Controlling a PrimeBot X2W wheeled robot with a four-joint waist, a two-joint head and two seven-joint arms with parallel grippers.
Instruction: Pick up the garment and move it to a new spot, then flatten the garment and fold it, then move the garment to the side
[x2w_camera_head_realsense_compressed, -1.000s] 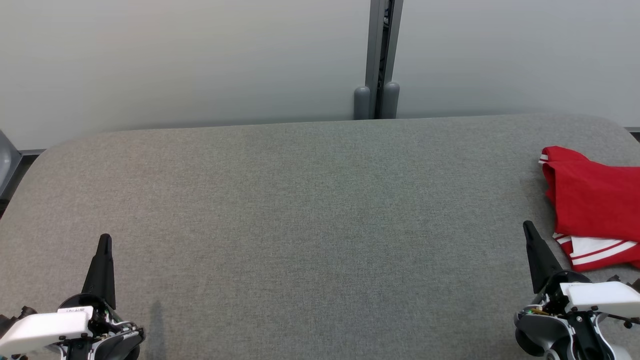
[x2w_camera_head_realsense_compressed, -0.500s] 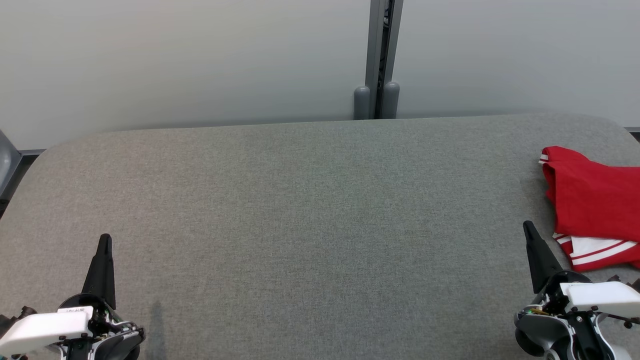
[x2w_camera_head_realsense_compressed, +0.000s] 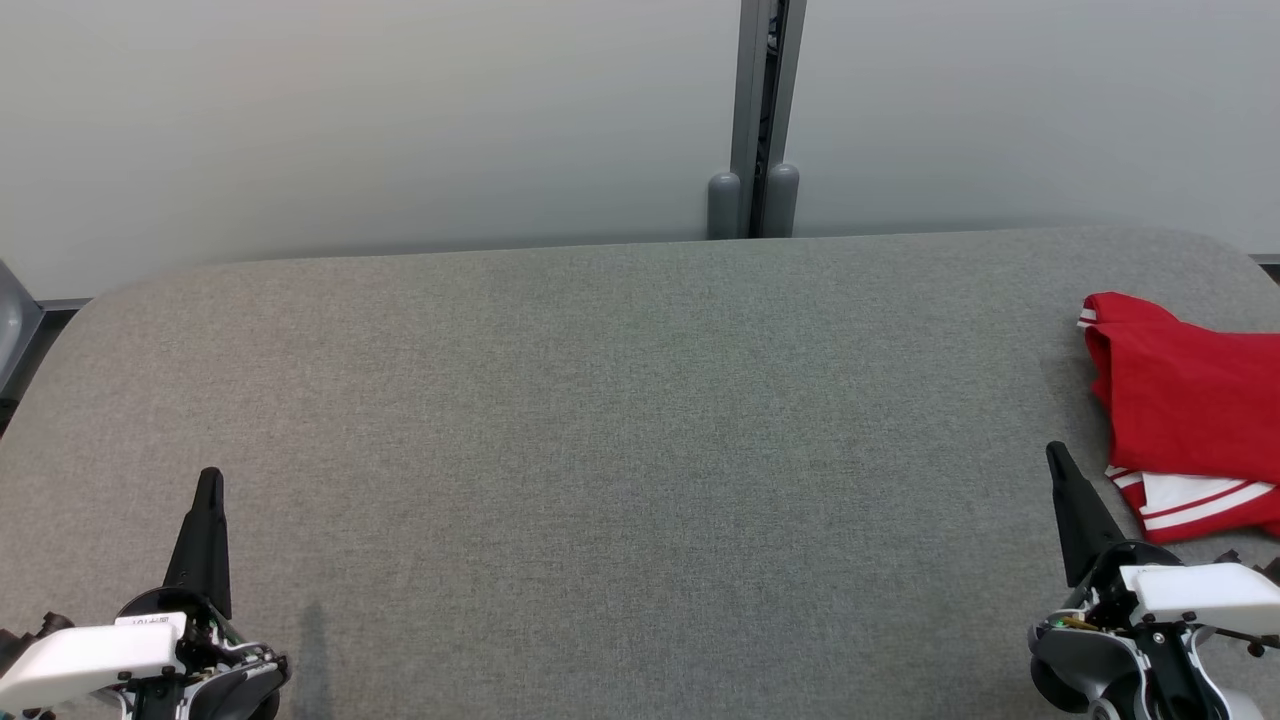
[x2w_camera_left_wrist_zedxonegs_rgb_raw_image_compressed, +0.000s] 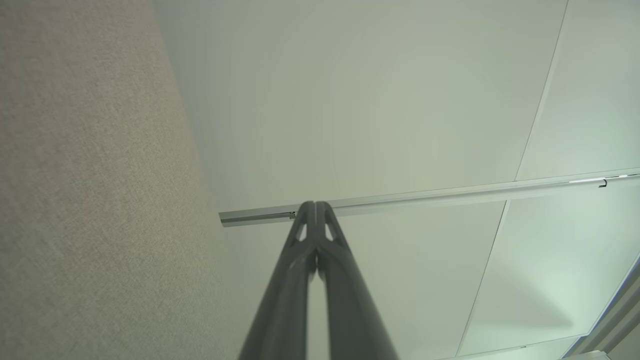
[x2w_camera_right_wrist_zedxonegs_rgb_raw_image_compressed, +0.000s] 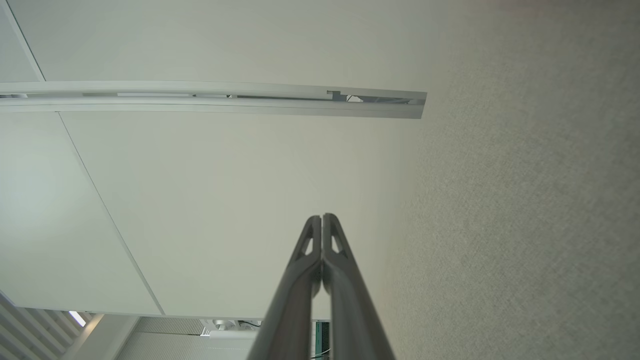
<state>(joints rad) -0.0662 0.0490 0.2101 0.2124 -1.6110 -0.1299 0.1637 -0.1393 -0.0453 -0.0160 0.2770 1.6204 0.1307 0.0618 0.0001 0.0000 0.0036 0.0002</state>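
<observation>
while the red garment (x2w_camera_head_realsense_compressed: 1190, 410) lies folded at the right edge of the grey table (x2w_camera_head_realsense_compressed: 620, 420), the left gripper (x2w_camera_head_realsense_compressed: 208, 485) and right gripper (x2w_camera_head_realsense_compressed: 1056, 462) rest pinched closed, holding nothing.

On the table (x2w_camera_head_realsense_compressed: 600, 400), the garment (x2w_camera_head_realsense_compressed: 1190, 410) lies far right — just beside the right end effector (x2w_camera_head_realsense_compressed: 1053, 455).

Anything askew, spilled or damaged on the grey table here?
Nothing spilled or damaged. The red garment lies folded at the right edge of the table, running past the head view's border. Left tool and right tool are shut, holding nothing.
</observation>
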